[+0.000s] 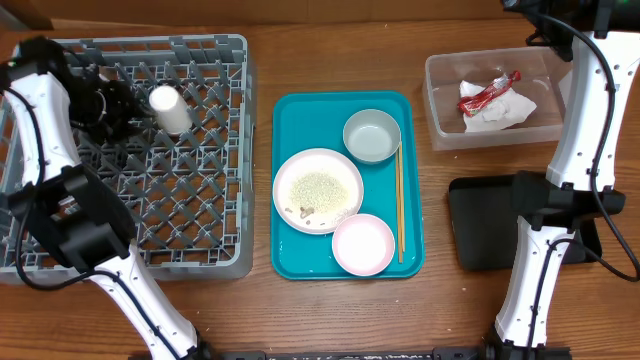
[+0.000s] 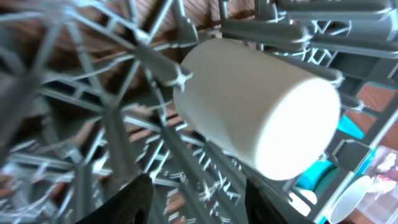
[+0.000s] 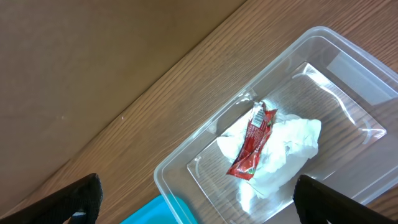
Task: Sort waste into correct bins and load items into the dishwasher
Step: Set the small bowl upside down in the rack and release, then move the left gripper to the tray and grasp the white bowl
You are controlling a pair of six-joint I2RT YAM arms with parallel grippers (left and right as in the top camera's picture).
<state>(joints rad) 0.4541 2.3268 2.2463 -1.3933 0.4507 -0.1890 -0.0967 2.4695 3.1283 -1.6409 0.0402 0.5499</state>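
Two dark fingers (image 2: 138, 200) of my left tool (image 2: 196, 202) stand partly apart with nothing between them. The small white cylindrical cup (image 2: 255, 112) stands upside down on the lattice of the large grey plastic dish rack (image 2: 112, 143), just ahead of the fingertips. Only the overhead view places that cup toward the rack's far side, well apart from the flat teal tray (image 1: 290, 110). My right tool (image 3: 199, 205) is spread wide and empty above the clear rectangular plastic tub (image 3: 186, 168), where the red snack wrapper (image 3: 252, 143) rests on the crumpled white paper napkin (image 3: 292, 143).
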